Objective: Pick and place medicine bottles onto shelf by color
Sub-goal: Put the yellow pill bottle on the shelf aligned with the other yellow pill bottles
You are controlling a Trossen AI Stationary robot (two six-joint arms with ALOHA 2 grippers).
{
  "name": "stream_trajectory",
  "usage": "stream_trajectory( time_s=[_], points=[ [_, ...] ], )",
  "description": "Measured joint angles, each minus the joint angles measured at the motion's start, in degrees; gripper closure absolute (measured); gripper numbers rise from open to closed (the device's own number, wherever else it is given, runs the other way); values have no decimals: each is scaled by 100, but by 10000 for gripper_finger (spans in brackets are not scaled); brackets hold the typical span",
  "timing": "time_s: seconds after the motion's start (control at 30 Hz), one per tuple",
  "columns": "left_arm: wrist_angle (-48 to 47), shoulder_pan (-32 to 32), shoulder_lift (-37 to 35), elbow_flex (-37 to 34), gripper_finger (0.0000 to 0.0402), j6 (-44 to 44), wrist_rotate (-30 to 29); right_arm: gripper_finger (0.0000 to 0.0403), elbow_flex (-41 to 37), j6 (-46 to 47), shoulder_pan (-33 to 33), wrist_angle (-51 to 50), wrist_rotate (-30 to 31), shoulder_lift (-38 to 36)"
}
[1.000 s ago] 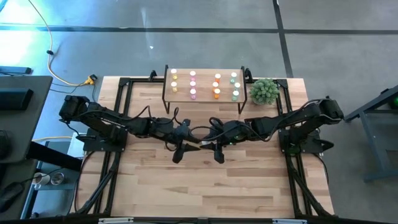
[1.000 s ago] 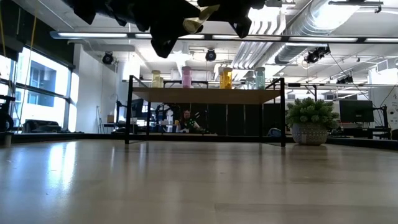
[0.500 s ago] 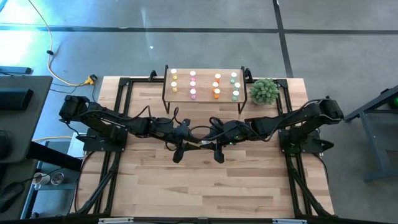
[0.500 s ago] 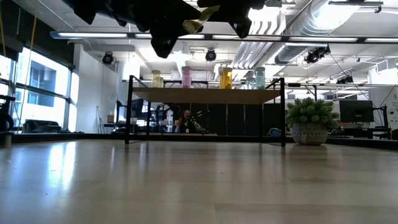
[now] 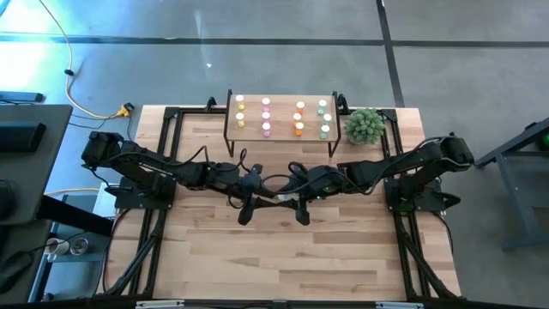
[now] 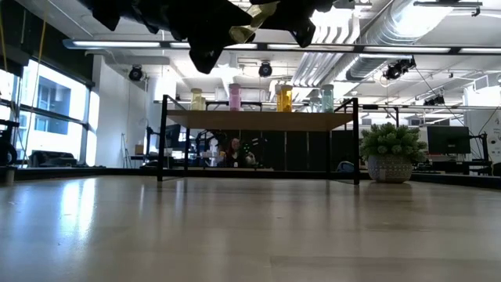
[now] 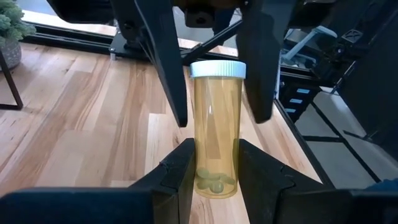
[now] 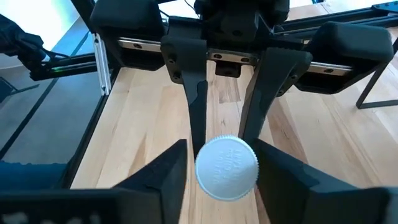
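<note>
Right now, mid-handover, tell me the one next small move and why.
Probably back the right gripper straight away from the yellow bottle. The left gripper is clamped on the bottle's lower body, while the right one's fingers stand apart from its white cap, so the left appears to carry it alone.

Open-plan lab: exposed ceiling ducts (image 6: 368,35), monitors (image 6: 443,139), concrete floor (image 5: 257,51).

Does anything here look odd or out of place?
Only one thing: a yellow pill bottle with a white cap hangs in mid-air between both grippers, gripped by the left gripper, not standing on the light-wood shelf with the others.
</note>
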Motion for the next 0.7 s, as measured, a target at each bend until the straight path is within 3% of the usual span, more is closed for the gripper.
stream_trajectory(
  time_s=[0.3,0.53,0.7],
  points=[
    [18,0,0,0,306,0,-276,206,-2,-33,-2,-9,48,-164],
    [96,11,0,0,306,11,-499,206,-2,-366,0,14,690,-537],
    [166,9,0,0,306,327,-992,205,-2,-816,0,166,1359,-783]
  ],
)
